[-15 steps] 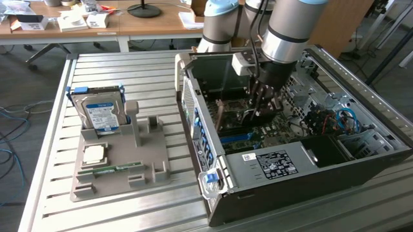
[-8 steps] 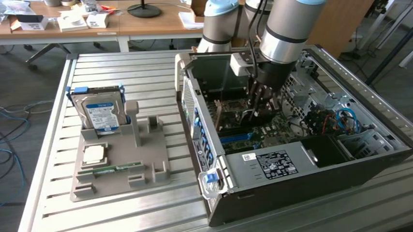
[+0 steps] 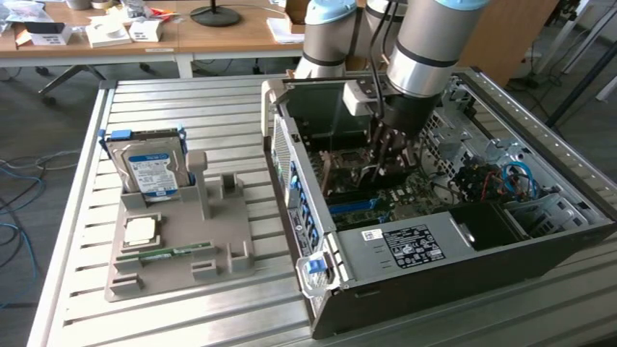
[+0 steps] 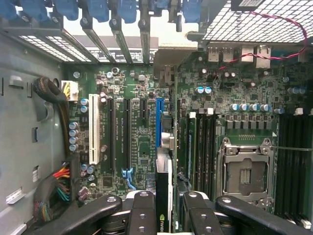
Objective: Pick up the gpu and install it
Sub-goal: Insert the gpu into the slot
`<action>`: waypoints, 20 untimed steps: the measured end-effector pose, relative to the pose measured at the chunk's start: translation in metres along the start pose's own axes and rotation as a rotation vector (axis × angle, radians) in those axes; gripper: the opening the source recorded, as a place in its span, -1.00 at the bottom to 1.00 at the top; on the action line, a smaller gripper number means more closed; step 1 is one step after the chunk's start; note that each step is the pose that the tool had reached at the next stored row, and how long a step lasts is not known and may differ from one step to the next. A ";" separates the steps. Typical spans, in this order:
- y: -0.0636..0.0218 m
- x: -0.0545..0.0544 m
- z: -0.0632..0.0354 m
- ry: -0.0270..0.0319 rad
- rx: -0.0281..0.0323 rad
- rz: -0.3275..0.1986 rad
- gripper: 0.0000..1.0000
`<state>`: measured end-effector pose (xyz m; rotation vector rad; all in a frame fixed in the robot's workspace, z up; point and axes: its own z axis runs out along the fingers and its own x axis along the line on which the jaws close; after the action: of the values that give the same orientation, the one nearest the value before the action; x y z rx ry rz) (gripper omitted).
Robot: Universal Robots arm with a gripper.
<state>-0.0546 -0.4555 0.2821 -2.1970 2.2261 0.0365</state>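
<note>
Robotics lab. A slatted aluminium table [image 3: 193, 101] at centre carries an open PC case [image 3: 463, 289] and a grey parts fixture [image 3: 164, 267]. Industrial robot arm [image 3: 434, 43] at upper right. Cluttered wooden desks [image 3: 231, 36] along the top. Loose cables [image 3: 19, 188] on the floor, left edge.

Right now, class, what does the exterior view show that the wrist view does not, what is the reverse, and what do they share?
Exterior view: the hard drive standing in a grey holder on the slatted table, at the exterior view's left of the open computer case, with the arm reaching down into it.
Wrist view: the gripper closed on the gpu, seen edge-on in line with the blue slot; an empty processor socket.
Both: the green motherboard.
</note>
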 end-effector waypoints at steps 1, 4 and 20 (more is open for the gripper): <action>0.0001 0.000 0.0005 0.0001 -0.0001 0.000 -0.47; 0.0007 0.000 0.0018 0.0002 -0.0001 0.000 -0.47; 0.0081 0.000 0.0112 0.0002 -0.0001 0.000 -0.47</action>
<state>-0.0628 -0.4556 0.2709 -2.1972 2.2262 0.0364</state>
